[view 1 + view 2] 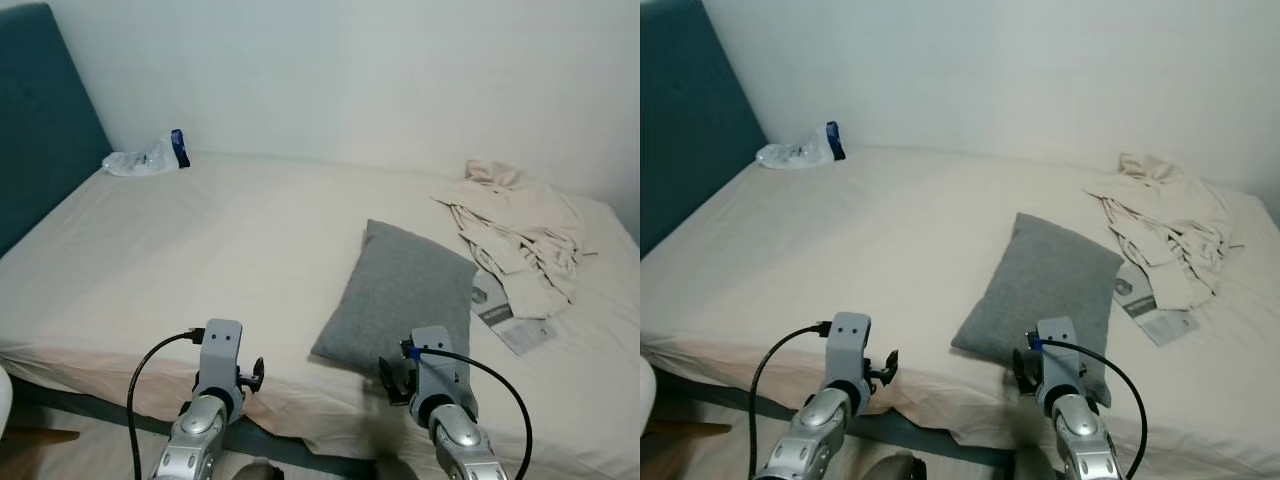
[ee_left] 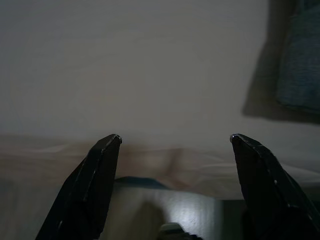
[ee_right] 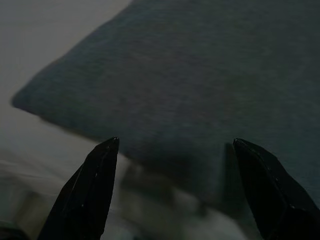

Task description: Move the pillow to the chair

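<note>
A grey pillow (image 1: 405,295) lies flat on the cream bed (image 1: 220,250), right of the middle and close to the near edge. My right gripper (image 3: 175,145) is open and points at the pillow's near edge (image 3: 200,85), with the fingers just short of it. The right wrist (image 1: 432,375) hangs in front of the pillow's near end. My left gripper (image 2: 175,140) is open too, facing bare sheet at the bed's near edge, left of the pillow (image 2: 302,65). The left wrist (image 1: 220,365) is at the mattress front.
A heap of beige cloth (image 1: 520,225) and a printed leaflet (image 1: 505,315) lie on the bed's right side. A clear plastic bag with a blue item (image 1: 150,155) sits at the far left by the wall. A teal headboard (image 1: 40,120) stands at left.
</note>
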